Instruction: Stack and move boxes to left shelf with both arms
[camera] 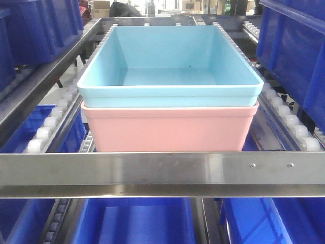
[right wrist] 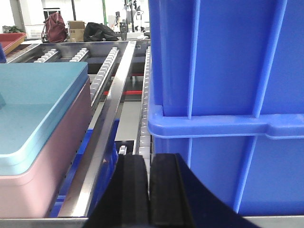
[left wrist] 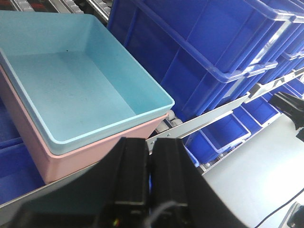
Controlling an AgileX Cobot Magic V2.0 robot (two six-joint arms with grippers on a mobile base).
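Note:
The light blue box (camera: 170,61) is nested in the salmon pink box (camera: 170,129), and the stack rests on the left shelf (camera: 162,170), just behind its flat steel front bar, between the roller rails. My left gripper (left wrist: 150,145) is shut and empty, in front of the pink box's (left wrist: 28,142) near right corner; the blue box (left wrist: 71,80) shows beyond it. Shut and empty too, my right gripper (right wrist: 148,161) is to the right of the stack, where the blue box (right wrist: 38,102) and pink box (right wrist: 47,166) show, beside the steel rail. Neither gripper touches a box.
Dark blue ribbed crates flank the stack: one at the right (camera: 297,56), one at the left (camera: 35,25), more on the level below (camera: 137,221). A large blue crate (right wrist: 228,95) stands right next to my right gripper. White roller rails (camera: 51,122) run along both sides.

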